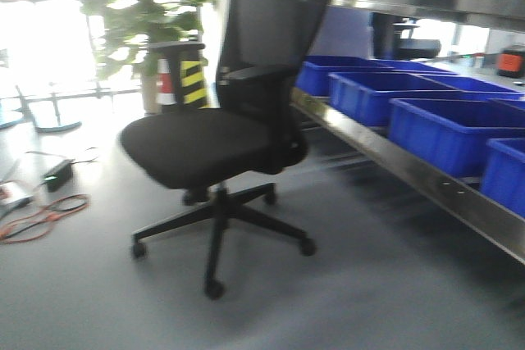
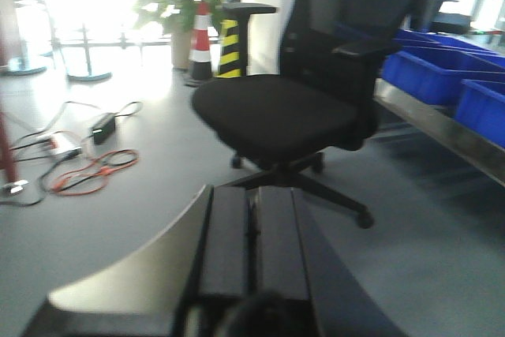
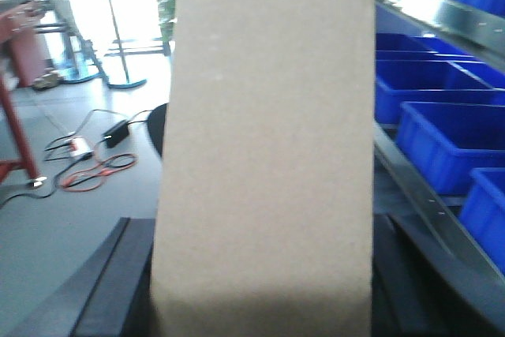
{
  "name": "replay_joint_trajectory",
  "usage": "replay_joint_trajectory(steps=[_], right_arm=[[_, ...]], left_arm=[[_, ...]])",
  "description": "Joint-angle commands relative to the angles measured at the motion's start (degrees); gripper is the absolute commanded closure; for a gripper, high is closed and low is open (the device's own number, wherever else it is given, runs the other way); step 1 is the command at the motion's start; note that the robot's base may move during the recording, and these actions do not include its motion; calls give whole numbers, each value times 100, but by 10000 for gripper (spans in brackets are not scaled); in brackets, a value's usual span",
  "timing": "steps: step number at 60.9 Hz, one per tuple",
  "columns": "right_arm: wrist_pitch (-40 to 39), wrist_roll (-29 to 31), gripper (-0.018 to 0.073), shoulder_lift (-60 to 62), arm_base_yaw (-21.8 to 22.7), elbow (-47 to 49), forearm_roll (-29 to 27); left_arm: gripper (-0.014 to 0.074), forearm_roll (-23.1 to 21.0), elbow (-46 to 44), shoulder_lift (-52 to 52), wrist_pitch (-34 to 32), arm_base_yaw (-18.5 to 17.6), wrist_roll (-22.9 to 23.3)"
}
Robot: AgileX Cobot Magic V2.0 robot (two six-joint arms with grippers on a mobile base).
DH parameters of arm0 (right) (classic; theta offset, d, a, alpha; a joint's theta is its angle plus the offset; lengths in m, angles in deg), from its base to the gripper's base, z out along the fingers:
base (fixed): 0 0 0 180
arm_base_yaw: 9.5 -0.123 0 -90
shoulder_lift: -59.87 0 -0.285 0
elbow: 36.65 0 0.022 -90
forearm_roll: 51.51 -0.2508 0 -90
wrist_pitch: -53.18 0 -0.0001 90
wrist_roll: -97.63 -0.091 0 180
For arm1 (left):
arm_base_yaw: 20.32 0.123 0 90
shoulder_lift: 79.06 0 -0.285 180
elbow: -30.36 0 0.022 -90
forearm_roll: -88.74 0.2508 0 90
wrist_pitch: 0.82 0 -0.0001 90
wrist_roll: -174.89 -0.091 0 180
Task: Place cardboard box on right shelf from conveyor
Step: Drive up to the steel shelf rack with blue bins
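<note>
Right hand (image 3: 260, 305) clasps cardboard box (image 3: 268, 140) over grey floor (image 1: 369, 284).

One black office chair (image 1: 215, 147). One cardboard box (image 3: 264, 155). At least four blue plastic bins (image 1: 451, 133) on the steel shelf (image 1: 394, 157) at three o'clock, with more above them too blurred to count. One traffic cone (image 1: 166, 81), one striped post (image 1: 192, 81), one potted plant (image 1: 152, 2) and one red cable coil (image 1: 37, 219).

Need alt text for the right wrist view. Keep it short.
A tan cardboard box fills the middle of the frame, gripped by the right gripper, whose dark fingers flank its lower end. To its right, blue bins sit on a steel shelf; to its left, cables lie on the grey floor.
</note>
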Motion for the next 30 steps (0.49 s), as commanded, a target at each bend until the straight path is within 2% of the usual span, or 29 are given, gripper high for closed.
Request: replay_joint_trajectory(steps=[1, 30], right_arm=[[-589, 54, 430, -87, 25, 148, 24], [-589, 54, 430, -87, 25, 148, 24]], left_arm=[[713, -34, 57, 93, -487, -3, -1], [713, -34, 57, 93, -487, -3, -1]])
